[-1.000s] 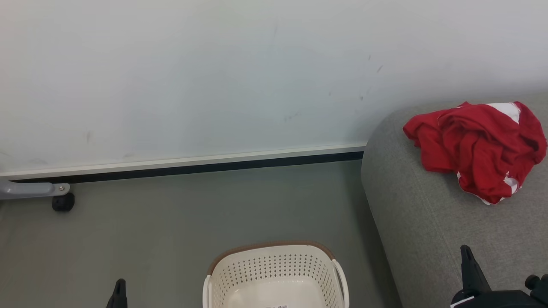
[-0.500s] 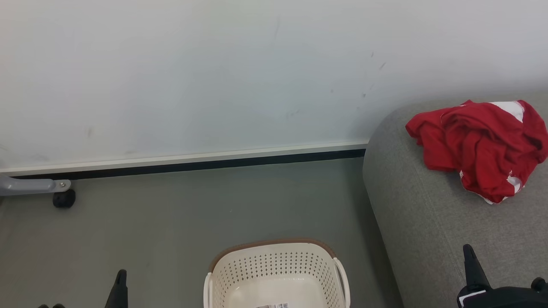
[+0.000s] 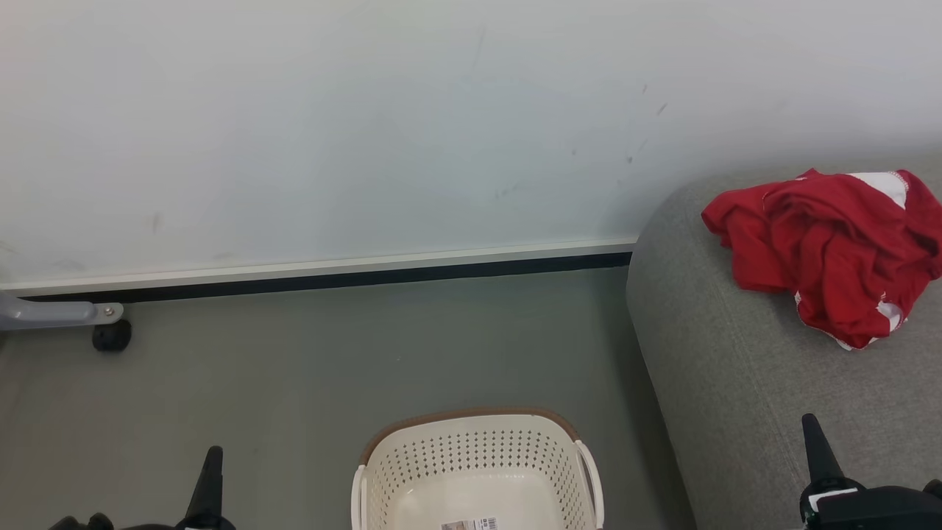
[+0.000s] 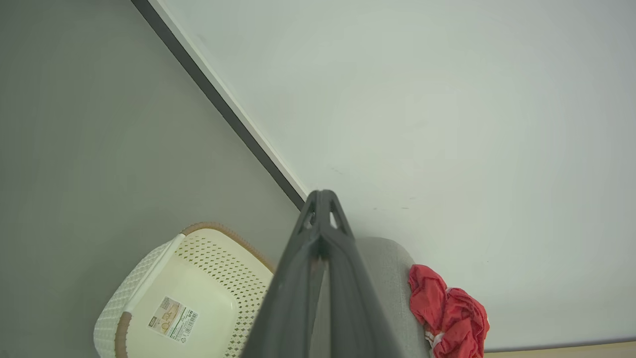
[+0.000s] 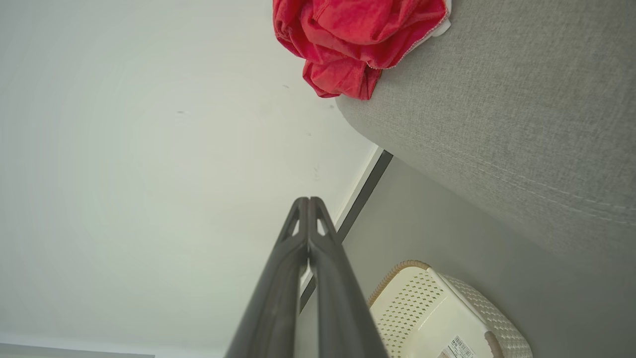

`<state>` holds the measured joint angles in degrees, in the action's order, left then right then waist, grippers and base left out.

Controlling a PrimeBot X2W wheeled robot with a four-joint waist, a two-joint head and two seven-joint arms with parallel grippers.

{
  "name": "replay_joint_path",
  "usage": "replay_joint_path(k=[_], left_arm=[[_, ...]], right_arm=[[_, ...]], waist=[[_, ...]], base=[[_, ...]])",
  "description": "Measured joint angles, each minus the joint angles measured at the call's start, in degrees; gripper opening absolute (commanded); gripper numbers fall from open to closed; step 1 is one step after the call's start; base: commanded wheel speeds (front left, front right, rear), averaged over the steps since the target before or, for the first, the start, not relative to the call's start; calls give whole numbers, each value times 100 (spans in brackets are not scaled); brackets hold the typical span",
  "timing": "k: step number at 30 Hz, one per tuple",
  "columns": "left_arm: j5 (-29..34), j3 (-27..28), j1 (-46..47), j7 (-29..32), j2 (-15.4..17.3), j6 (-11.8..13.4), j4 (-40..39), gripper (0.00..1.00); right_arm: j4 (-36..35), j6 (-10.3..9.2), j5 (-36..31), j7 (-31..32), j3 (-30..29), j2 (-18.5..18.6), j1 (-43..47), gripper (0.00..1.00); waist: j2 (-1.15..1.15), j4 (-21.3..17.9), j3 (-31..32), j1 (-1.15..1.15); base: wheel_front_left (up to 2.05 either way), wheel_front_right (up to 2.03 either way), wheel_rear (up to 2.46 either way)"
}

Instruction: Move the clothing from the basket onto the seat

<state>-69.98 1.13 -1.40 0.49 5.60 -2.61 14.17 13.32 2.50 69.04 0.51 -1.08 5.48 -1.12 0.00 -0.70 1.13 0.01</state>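
Holding nothing, your left pincer (image 3: 213, 464) and right pincer (image 3: 812, 434) are sitting closed; crumpled bright red fabric clothing (image 3: 824, 250) is lying on grey woven sofa seat (image 3: 736, 383), ahead-right of right pincer, your nearer one.

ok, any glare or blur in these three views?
Head view: flat even light, no glare, clothing and basket sharp, faint shadow on the floor beside the seat. Left wrist view: left gripper soft near the lens, rest crisp. Right wrist view: right gripper blurs toward the bottom edge, seat weave sharp.
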Motion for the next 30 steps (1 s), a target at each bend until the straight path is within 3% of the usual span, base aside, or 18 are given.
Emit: replay_joint_path(k=[30], left_arm=[[-1951, 377, 520, 548, -274, -401, 238, 0]], right_arm=[[347, 393, 2046, 553, -599, -264, -334, 0]], waist=[[0, 64, -114, -1]], base=[[0, 0, 0]])
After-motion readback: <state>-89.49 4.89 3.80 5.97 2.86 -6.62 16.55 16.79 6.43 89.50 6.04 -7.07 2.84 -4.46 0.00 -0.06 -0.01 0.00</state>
